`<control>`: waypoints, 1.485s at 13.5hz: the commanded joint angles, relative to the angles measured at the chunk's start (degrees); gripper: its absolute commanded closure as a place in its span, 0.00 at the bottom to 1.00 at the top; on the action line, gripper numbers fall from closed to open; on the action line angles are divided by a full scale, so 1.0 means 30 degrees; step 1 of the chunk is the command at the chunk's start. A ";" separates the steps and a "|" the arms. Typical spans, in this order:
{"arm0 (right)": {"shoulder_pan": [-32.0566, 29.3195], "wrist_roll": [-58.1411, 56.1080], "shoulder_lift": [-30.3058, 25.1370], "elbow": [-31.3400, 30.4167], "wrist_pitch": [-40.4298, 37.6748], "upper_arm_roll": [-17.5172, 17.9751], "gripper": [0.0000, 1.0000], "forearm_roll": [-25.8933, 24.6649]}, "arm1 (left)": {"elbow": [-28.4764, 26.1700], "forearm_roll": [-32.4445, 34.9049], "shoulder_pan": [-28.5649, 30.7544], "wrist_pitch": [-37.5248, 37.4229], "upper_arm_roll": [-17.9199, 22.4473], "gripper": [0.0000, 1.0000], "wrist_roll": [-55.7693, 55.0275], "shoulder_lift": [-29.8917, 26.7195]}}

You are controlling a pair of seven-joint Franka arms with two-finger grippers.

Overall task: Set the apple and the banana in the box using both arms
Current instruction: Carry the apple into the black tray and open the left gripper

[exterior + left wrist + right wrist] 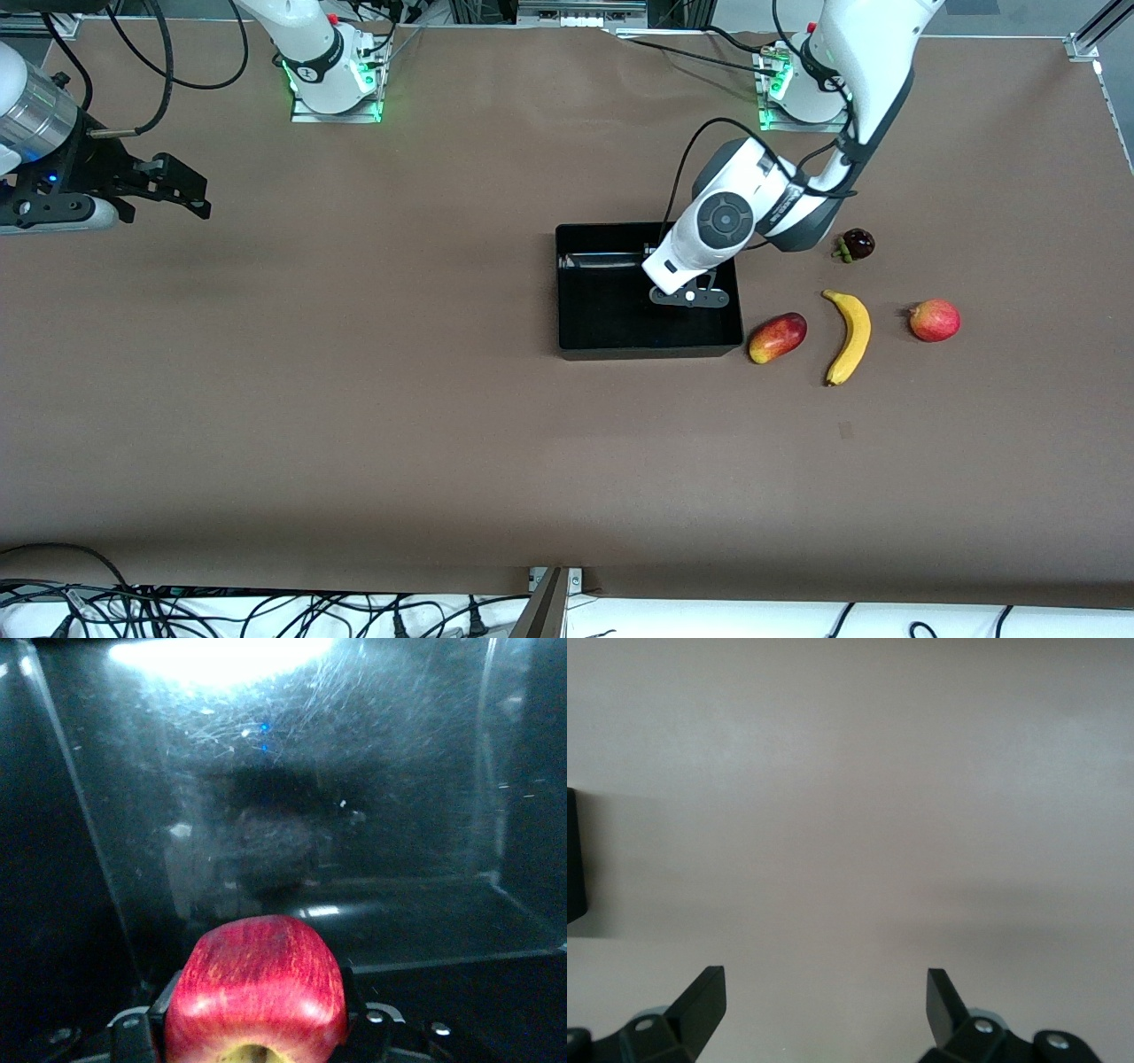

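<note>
Left wrist view: my left gripper (pixel 257 1032) clamps the apple (pixel 257 992) low inside the box (pixel 425 930); released askew, it could roll into the wall. Right gripper (pixel 824 1005) waits, jaws wide, over bare bench (pixel 850 797).

1. The left gripper (pixel 660 306), clamped on the apple (pixel 257 988), is in the right half of the box (pixel 580 346).
2. The mango (pixel 777 338) lies just beside the box wall, with the banana (pixel 849 337) near it.
3. The right gripper (pixel 824 1001) hangs open over bare table (pixel 354 399).
</note>
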 commanded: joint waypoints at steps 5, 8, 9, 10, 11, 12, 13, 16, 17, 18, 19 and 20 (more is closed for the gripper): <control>-0.0362 -0.2072 0.0751 0.1541 -0.0196 0.0374 0.00 -0.0404 | -0.0177 0.0706 -0.0255 0.0507 0.0107 0.00 -0.1748 0.0609; -0.0450 -0.1839 0.0751 0.1864 -0.0168 0.0256 0.00 -0.0230 | 0.0581 0.0706 -0.0226 -0.0570 0.0019 0.00 -0.1782 -0.0003; -0.0450 -0.1780 0.0780 0.1836 -0.0197 0.0227 0.00 -0.0230 | 0.1543 0.0706 -0.0168 -0.2231 0.0048 0.00 -0.1694 -0.0355; -0.0479 -0.1837 0.0838 0.1835 -0.0197 0.0227 0.00 -0.0230 | 0.3032 0.0677 -0.0022 -0.4655 0.0106 0.00 -0.1606 -0.0678; -0.0538 -0.1925 0.0839 0.1835 -0.0168 0.0227 0.00 -0.0230 | 0.5164 0.0706 0.0096 -0.7870 0.0223 0.00 -0.1518 -0.0652; -0.0538 -0.2042 0.0839 0.1835 -0.0197 0.0227 0.00 -0.0259 | 0.6868 0.0938 0.0300 -1.0309 0.0311 0.00 -0.1488 -0.0536; -0.0509 -0.2043 0.0839 0.1835 -0.0197 0.0227 0.00 -0.0404 | 0.7871 0.1955 0.0824 -1.1726 0.0283 0.00 -0.1285 -0.0505; -0.0509 -0.2072 0.0927 0.1835 -0.0080 0.0256 0.00 -0.0522 | 0.7793 0.5385 0.2433 -1.2034 0.0312 0.00 0.3562 0.0108; -0.0509 -0.2072 0.0956 0.1835 -0.0109 0.0256 0.00 -0.0523 | 0.7822 0.5828 0.3339 -1.1859 0.0312 0.00 0.5146 0.0284; -0.0509 -0.2072 0.0956 0.1835 -0.0138 0.0256 0.00 -0.0523 | 0.7822 0.6239 0.4393 -1.1219 0.0283 0.00 0.6757 0.0605; -0.0538 -0.2072 0.0956 0.1835 -0.0138 0.0256 0.00 -0.0523 | 0.7764 0.6533 0.5505 -1.0285 0.0312 0.00 0.8891 0.1014; -0.0538 -0.2072 0.0956 0.1835 -0.0138 0.0227 0.00 -0.0523 | 0.7764 0.6768 0.6793 -0.9347 0.0283 0.00 1.0913 0.1743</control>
